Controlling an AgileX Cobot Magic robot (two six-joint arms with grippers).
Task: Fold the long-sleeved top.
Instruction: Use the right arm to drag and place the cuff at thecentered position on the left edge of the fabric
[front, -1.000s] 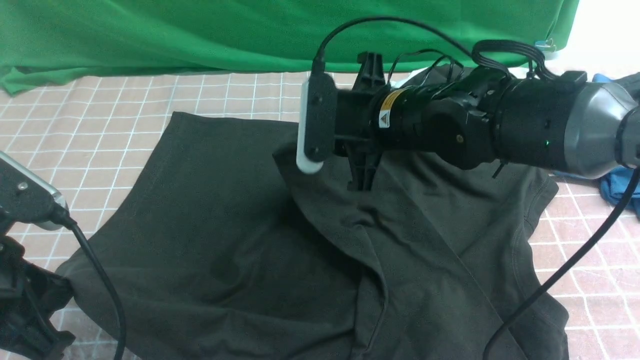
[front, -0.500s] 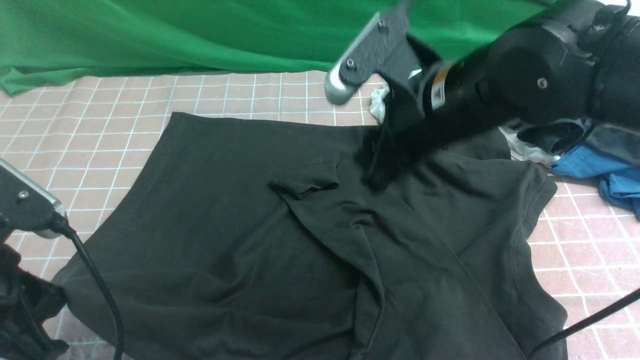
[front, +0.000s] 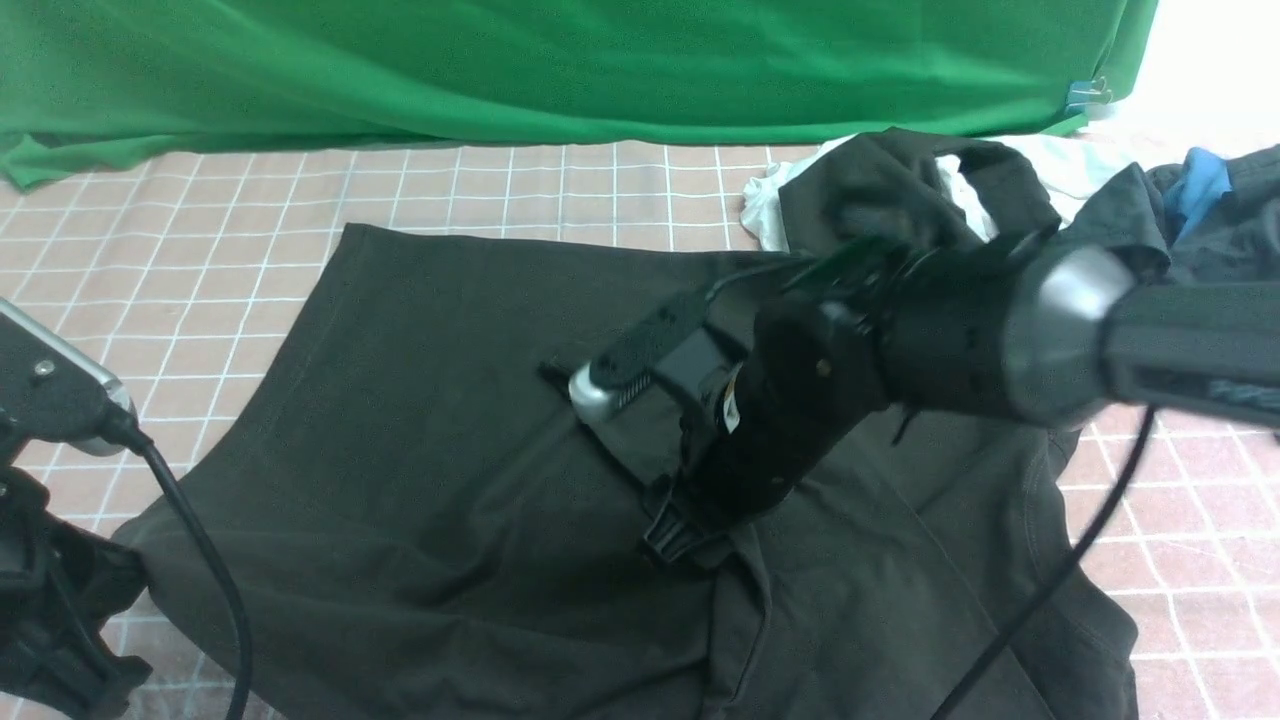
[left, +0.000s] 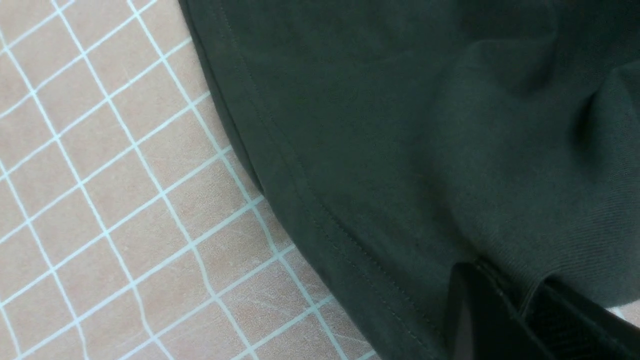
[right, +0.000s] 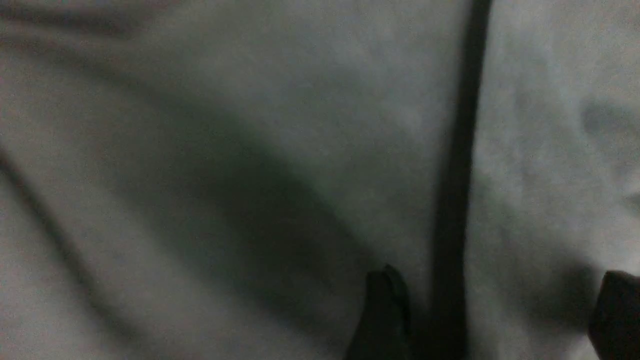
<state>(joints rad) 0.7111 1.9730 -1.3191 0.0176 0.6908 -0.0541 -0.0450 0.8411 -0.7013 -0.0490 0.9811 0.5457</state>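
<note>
Since a second ago my right gripper (front: 683, 535) has swung down from the far side onto the middle of the top (front: 420, 480), its fingers (right: 382, 310) spread wide astride a fold and gripping nothing. My left gripper (left: 507, 300) is clamped tight on the top's near-left hem. The top lies spread on the checked table (front: 200, 250), with other clothes (front: 1180, 200) heaped far right.

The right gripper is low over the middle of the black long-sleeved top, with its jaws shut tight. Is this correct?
Not quite. The right gripper is low over the middle of the long-sleeved top, but its jaws are open, not shut tight. The right wrist view shows its two fingertips standing well apart above the cloth.
</note>
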